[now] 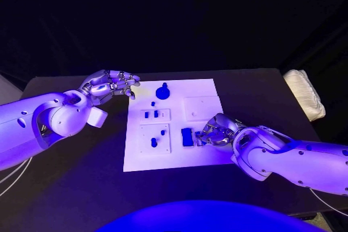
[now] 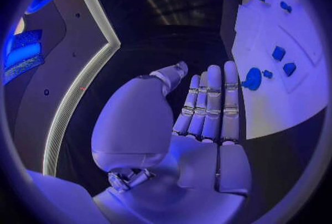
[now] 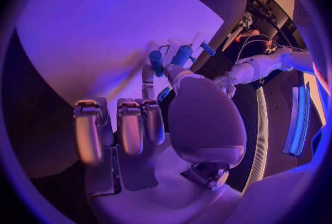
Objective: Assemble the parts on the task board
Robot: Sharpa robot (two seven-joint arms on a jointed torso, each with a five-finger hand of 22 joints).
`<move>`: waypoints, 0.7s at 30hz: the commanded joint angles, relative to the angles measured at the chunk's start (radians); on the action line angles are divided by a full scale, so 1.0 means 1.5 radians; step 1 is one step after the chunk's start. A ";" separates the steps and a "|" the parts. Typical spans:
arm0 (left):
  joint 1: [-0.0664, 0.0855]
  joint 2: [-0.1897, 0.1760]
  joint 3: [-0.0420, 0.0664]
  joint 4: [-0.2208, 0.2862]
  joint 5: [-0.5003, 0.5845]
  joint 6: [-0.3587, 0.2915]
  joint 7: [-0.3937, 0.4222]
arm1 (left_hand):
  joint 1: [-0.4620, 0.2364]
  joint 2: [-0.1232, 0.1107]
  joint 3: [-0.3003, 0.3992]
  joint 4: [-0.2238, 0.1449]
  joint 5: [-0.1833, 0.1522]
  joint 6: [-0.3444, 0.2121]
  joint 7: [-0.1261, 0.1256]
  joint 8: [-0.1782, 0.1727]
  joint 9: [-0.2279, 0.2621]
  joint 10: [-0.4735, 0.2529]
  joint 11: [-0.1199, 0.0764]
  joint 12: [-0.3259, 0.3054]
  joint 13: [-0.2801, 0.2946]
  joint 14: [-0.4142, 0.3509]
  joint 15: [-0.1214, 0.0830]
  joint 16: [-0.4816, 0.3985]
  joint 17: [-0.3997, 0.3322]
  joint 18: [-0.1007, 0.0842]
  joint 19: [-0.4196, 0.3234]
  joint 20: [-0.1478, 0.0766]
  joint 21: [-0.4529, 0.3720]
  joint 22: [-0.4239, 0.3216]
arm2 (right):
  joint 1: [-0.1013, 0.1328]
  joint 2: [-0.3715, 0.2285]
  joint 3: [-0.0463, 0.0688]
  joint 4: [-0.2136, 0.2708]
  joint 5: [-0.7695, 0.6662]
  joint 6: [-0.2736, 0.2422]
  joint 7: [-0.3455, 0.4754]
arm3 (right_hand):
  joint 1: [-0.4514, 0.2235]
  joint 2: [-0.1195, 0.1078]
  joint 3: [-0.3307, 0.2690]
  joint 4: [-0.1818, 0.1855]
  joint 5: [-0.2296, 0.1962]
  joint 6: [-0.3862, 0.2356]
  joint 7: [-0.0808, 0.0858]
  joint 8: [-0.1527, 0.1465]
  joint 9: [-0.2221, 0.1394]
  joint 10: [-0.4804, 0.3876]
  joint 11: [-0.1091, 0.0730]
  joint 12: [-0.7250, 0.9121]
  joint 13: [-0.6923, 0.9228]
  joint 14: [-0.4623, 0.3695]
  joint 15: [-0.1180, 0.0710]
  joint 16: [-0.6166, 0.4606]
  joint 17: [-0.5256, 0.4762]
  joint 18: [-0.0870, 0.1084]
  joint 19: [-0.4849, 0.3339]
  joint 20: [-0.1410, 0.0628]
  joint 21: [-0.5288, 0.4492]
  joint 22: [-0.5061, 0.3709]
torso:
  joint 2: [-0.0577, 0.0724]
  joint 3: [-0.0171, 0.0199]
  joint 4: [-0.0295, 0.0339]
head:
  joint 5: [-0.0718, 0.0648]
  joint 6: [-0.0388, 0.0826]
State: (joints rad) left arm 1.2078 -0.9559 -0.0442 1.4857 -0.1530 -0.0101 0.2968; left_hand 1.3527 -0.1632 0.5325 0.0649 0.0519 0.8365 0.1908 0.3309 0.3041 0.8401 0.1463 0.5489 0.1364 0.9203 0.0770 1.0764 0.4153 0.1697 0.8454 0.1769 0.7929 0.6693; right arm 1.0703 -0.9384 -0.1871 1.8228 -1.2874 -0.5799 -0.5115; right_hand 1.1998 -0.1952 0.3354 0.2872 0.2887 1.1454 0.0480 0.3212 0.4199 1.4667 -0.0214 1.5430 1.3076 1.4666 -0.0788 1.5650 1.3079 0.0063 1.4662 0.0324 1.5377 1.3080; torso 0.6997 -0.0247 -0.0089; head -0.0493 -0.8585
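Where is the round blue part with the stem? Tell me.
In the head view, the round blue part lies at the far end of the task board, near its left edge, just right of the left hand.

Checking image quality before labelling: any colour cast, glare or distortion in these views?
Head view: blue-violet light, task board bright, table nearly black. Left wrist view: fisheye bends the board edge, left hand evenly lit. Right wrist view: right hand sharp, board behind it a featureless violet glow.
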 commanded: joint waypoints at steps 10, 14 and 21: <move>0.000 0.000 0.000 0.001 0.002 0.015 0.000 | -0.002 0.002 0.001 0.005 -0.001 0.003 0.002 0.002 0.001 -0.001 -0.003 0.002 -0.001 -0.003 0.000 0.002 0.001 0.009 0.004 0.001 -0.004 -0.001 | -0.001 0.002 0.000 0.002 -0.005 0.017 0.002 | -0.047 0.020 -0.005 0.002 0.008 -0.002 -0.001 0.006 0.005 0.064 -0.003 0.001 0.167 0.068 -0.005 -0.001 0.166 0.000 0.065 -0.006 0.002 0.170 | 0.000 -0.0004 0.0000 | -0.002 0.000; 0.000 0.000 0.000 0.001 0.002 0.015 0.000 | -0.002 0.002 0.001 0.005 -0.001 0.003 0.002 0.002 0.001 -0.001 -0.003 0.002 -0.001 -0.003 0.000 0.002 0.001 0.009 0.004 0.001 -0.004 -0.001 | -0.001 0.001 0.000 0.003 -0.008 0.019 0.004 | -0.064 0.016 -0.010 0.003 0.007 0.000 -0.002 0.010 0.007 0.064 -0.004 0.001 0.167 0.068 -0.005 -0.001 0.166 0.000 0.065 -0.006 0.002 0.170 | 0.000 -0.0002 -0.0002 | -0.001 0.000; 0.000 0.000 0.000 0.000 0.002 0.015 -0.001 | -0.003 0.002 0.000 0.006 -0.001 0.003 0.002 0.001 0.001 -0.001 -0.003 0.002 -0.001 -0.004 0.001 0.002 0.001 0.009 0.004 0.001 -0.005 -0.001 | -0.001 -0.001 0.000 0.006 -0.015 0.020 0.004 | -0.103 0.012 -0.024 0.003 0.004 -0.002 -0.002 0.016 0.009 0.064 -0.004 -0.001 0.167 0.067 -0.006 -0.001 0.165 0.000 0.065 -0.007 0.000 0.170 | 0.000 -0.0002 -0.0004 | -0.001 -0.002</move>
State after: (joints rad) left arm 1.2078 -0.9563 -0.0442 1.4849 -0.1530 -0.0060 0.2916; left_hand 1.3527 -0.1632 0.5354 0.0677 0.0519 0.8364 0.1908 0.3309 0.3040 0.8401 0.1463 0.5489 0.1354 0.9203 0.0770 1.0764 0.4160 0.1697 0.8454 0.1769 0.7887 0.6694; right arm 1.0695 -0.9403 -0.1878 1.8268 -1.2918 -0.5673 -0.5118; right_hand 1.0528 -0.1763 0.3050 0.2926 0.2966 1.1453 0.0481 0.3410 0.4315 1.4667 -0.0213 1.5431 1.3076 1.4666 -0.0788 1.5650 1.3076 0.0064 1.4626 0.0287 1.5353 1.3076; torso 0.6995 -0.0252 -0.0091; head -0.0508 -0.8604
